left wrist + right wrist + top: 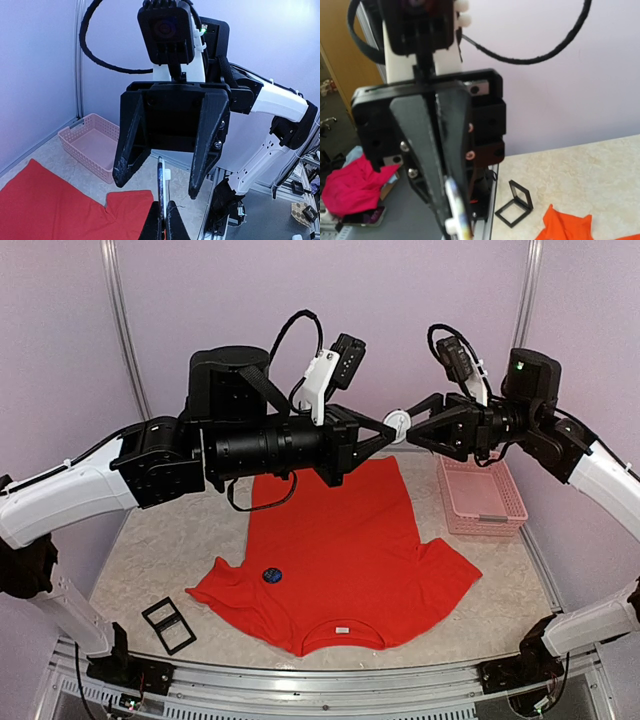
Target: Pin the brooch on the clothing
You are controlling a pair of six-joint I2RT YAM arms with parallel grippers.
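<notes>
Brooch (398, 425), a small white round disc, hangs above the bright red short-sleeved T-shirt (340, 540) on the desk (160, 550), clenched by the left end effector (390, 431); the right end effector (413, 424) gapes around it. The right should close squarely on the rim before the left releases.

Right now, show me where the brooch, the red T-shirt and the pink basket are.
brooch (398, 425), top view, on its round white face.
red T-shirt (340, 540), top view, on the middle of the chest fabric.
pink basket (488, 527), top view, on its near wall.
</notes>
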